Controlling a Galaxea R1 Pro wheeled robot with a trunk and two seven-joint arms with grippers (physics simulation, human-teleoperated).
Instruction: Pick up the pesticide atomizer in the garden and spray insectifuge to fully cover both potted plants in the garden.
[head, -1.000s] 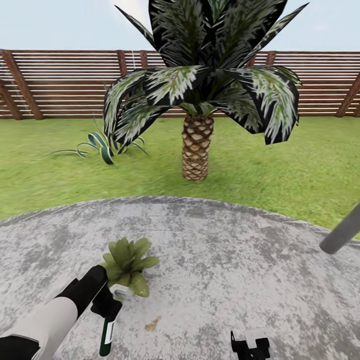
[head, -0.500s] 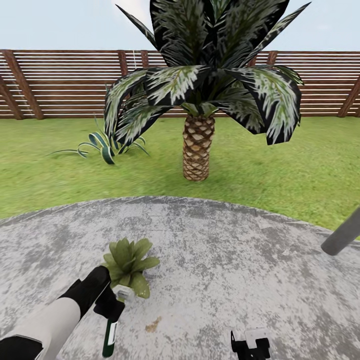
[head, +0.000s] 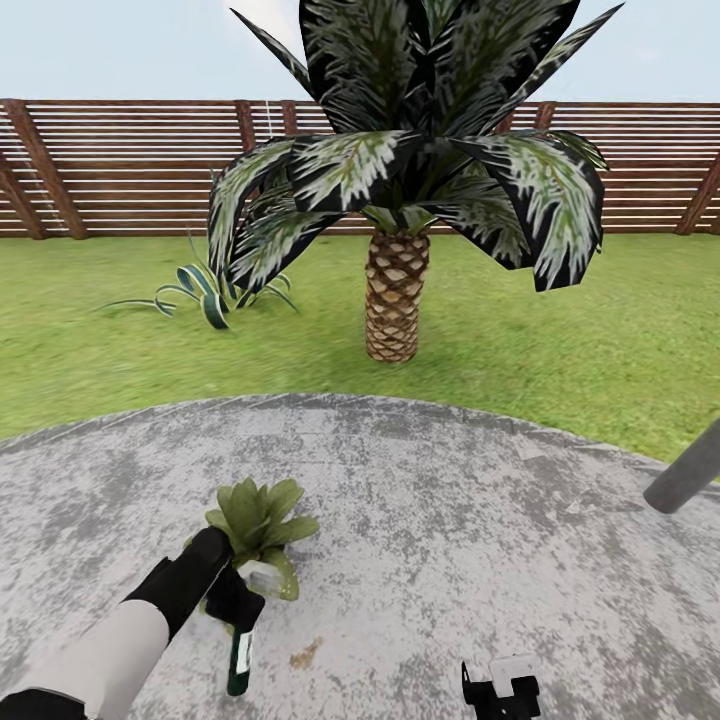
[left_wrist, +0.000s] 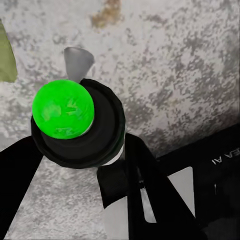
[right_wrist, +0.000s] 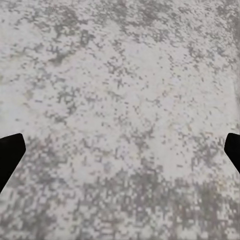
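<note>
On the round paved patio (head: 480, 520) the left gripper (head: 235, 600) is clamped on the pesticide atomizer (head: 240, 655), nozzle right beside the potted plant (head: 255, 520) — spraying stage, I'd say. Right gripper (head: 500, 690) hangs idle, jaws apart. Next — wet every leaf.

Bare patio (head: 450, 520) right of the potted plant (head: 255, 520), unobstructed

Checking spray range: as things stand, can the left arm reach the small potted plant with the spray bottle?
Probably yes: the left gripper holds the spray bottle right beside the potted plant on the patio, with nothing between them.
</note>
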